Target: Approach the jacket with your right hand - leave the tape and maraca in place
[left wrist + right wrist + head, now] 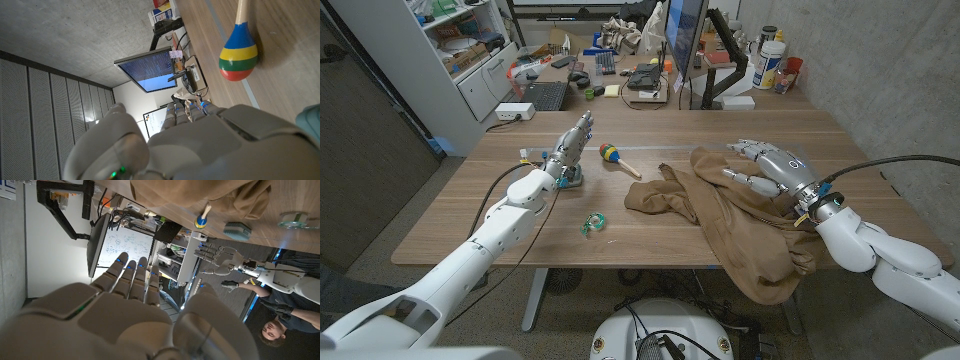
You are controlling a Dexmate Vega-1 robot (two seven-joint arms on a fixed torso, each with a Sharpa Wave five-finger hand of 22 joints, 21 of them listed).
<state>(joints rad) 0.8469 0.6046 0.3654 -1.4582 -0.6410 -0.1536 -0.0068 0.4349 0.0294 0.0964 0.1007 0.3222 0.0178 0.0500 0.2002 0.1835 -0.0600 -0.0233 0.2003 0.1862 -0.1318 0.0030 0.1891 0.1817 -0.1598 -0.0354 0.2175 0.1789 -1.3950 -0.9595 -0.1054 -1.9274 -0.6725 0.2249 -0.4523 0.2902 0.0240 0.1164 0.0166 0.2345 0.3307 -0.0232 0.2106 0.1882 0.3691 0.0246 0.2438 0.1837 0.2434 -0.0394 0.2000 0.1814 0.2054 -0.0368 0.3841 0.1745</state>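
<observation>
Because the jacket [740,222] is lying crumpled at the table's [480,200] right side, toward four o'clock from the centre, the right hand [772,170] is being held just above its upper folds with fingers spread and nothing gripped, apparently for the approach. The maraca [611,155] at about eleven o'clock and the tape [593,222] at about seven are being left untouched, well apart from that hand. The left hand [573,146] is being kept raised beside the maraca, fingers straight and together, holding nothing, seemingly only waiting.
</observation>
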